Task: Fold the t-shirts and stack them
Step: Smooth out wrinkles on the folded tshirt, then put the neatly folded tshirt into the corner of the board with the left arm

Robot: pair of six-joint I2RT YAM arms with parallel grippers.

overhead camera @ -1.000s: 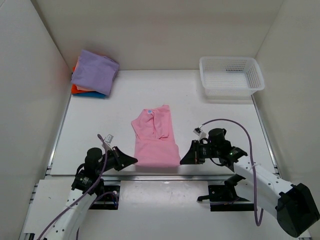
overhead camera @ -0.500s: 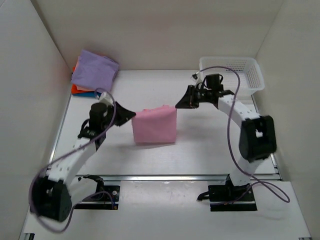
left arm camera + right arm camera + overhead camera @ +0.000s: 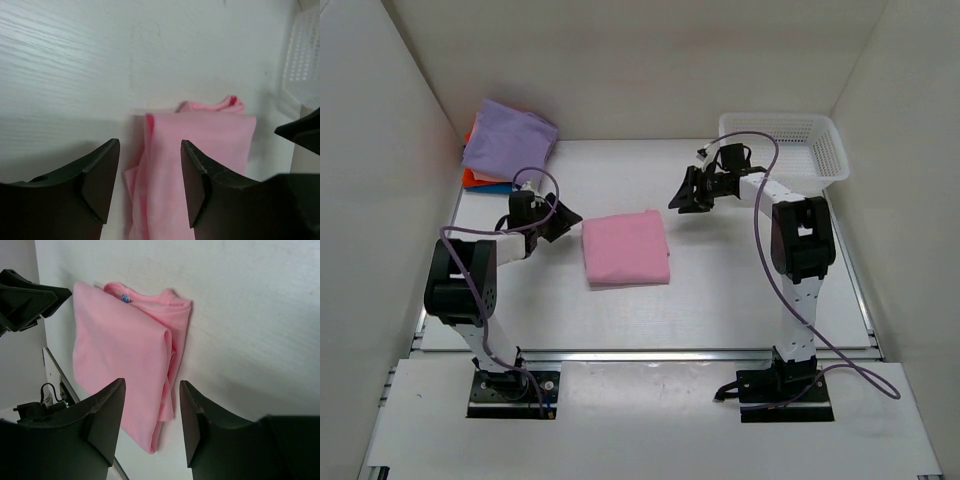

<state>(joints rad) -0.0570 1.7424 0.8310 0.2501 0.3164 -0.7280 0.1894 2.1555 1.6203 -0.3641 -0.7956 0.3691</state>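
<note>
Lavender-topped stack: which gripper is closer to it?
Left. The left gripper is nearer the camera and right of the stack, beside the pink shirt's left edge. The right gripper sits past the shirt's far right corner.

pink t-shirt (image 3: 626, 250) folded over — left gripper (image 3: 566, 222), right gripper (image 3: 680, 200) released, withdrawn

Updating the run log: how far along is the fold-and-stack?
Done: the pink t-shirt lies folded into a rectangle, and a stack of lavender, orange and blue shirts sits in the far left corner. In hand: nothing; the left gripper and right gripper are open on either side of the pink one. Left: placing it on the stack.
</note>
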